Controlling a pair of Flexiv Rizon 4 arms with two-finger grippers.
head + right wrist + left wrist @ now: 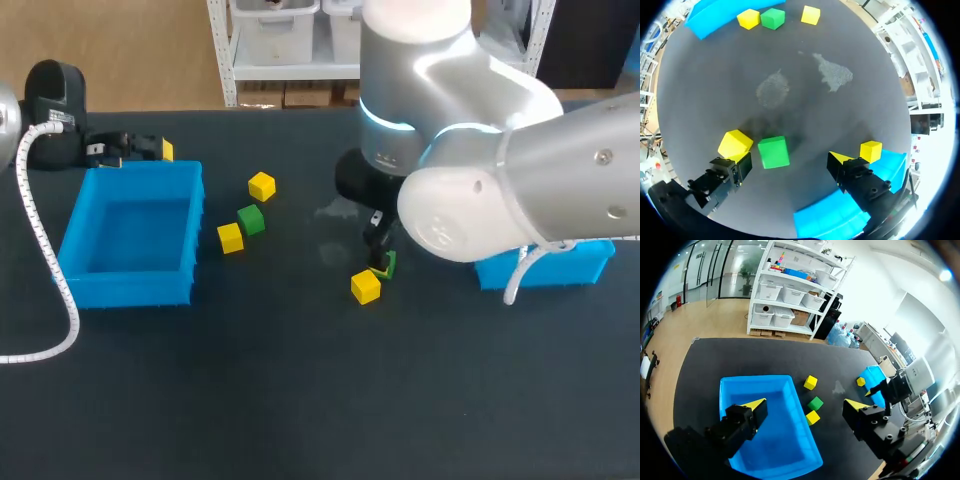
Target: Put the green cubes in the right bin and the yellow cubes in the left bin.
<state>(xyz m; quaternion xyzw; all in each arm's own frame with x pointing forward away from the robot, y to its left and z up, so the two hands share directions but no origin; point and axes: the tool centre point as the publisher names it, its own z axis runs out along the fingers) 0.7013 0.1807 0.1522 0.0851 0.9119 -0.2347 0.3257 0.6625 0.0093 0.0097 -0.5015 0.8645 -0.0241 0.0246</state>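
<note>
Right gripper [790,159], fingers [839,159] spread, straddles a green cube [773,152] on the bench [790,75]: likely light and rigid, best pinched across opposite flat faces.

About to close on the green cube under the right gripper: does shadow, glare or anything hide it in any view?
Head view: the right arm hides most of the green cube; only an edge shows. Right wrist view: the green cube is evenly lit, no glare, with a soft shadow beside it on the table. Left wrist view: it does not show.
</note>
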